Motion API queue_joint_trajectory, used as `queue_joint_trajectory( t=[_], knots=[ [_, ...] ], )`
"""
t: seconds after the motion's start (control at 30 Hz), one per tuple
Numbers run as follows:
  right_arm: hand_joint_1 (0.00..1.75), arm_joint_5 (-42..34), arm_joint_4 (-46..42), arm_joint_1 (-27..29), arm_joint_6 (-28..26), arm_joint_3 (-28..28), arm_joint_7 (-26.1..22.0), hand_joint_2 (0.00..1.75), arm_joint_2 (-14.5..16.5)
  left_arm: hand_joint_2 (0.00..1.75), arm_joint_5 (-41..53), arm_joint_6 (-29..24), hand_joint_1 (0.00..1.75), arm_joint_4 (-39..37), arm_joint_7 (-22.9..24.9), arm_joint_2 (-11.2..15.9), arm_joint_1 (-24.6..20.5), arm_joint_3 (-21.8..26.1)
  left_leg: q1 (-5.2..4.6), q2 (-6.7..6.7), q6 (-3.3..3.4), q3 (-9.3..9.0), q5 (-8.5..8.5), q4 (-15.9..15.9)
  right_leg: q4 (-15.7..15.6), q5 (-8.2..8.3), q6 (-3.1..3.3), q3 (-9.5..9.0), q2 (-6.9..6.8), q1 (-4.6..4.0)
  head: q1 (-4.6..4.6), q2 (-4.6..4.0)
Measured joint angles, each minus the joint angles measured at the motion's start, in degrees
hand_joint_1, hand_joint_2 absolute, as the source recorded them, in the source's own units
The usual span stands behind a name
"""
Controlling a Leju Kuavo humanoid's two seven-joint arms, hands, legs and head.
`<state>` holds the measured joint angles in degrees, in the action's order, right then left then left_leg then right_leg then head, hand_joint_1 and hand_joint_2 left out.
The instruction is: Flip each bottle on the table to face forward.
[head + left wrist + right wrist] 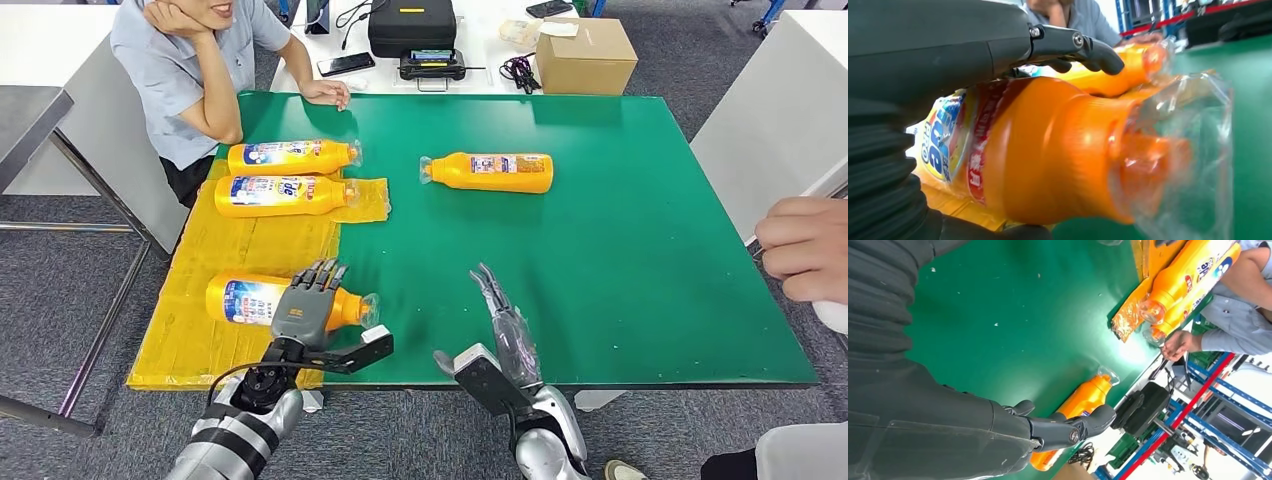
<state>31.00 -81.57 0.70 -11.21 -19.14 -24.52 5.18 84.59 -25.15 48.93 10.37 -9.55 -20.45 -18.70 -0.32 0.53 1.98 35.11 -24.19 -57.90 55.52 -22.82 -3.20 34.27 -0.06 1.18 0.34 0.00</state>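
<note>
Four orange bottles lie on the green worktop (620,250). The left hand (305,305) rests over the near bottle (250,300) at lower left, fingers curved on it. The right hand (505,320) is open and holds nothing. The lone bottle (490,172) at upper middle looks unturned.

Four orange plastic bottles with blue-and-white labels are lying on their sides: one (255,300) is sitting under the left hand's (306,306) dark fingers (322,274), two (290,157) (280,196) are lying side by side well beyond those fingers, and one (492,172) is lying far ahead of the right hand's (505,320) fingertips (484,275). Two robot hands are showing. One yellow sheet (235,270) and one green table mat (620,250) are lying there. One brown cardboard box (585,55) is sitting far behind.
</note>
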Motion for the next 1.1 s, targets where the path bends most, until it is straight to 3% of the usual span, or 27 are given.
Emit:
queue_joint_trajectory(
  t=[0.13, 0.23, 0.77, 1.1],
  knots=[
    [0.0, -0.2, 0.3, -0.2, 0.2, 0.1, 0.0, 1.75, 0.0, 1.75, 0.0, 0.0, 0.05, -3.2, 0.7, 0.1, -1.6, 0.0, 0.0, 0.01, 0.0, 0.0, 0.0, 0.0, 0.0, 0.0, 0.0, -0.01, 0.0, 0.0, 0.0, 0.0],
    [0.0, -0.2, 0.6, -0.5, 0.4, 0.1, 0.0, 1.75, 0.0, 1.75, 0.0, 0.3, 0.0, -4.9, 1.0, 0.1, -2.7, 0.0, 0.0, 0.02, 0.0, -0.01, 0.0, 0.0, 0.0, 0.0, 0.0, -0.03, -0.01, 0.0, 0.01, 0.0],
    [0.0, -0.4, 2.1, -1.1, 0.5, 0.1, 0.0, 1.75, 0.0, 1.75, -0.7, 0.1, 0.0, -9.8, 0.7, -0.3, -5.4, 0.0, 0.0, 0.02, -0.01, -0.39, 0.04, 0.0, 0.0, 0.0, 0.01, -0.41, -0.01, 0.0, 0.01, 0.0],
    [0.0, -0.8, 3.0, -1.2, 0.6, 0.1, -0.7, 1.75, 0.0, 1.75, -1.4, -4.2, 0.0, -11.2, -1.6, -0.5, -5.7, 0.0, 0.0, 0.03, 0.0, -0.4, 0.05, 0.0, 0.0, 0.01, 0.01, -0.42, -0.01, 0.0, 0.01, 0.0]
  ],
)
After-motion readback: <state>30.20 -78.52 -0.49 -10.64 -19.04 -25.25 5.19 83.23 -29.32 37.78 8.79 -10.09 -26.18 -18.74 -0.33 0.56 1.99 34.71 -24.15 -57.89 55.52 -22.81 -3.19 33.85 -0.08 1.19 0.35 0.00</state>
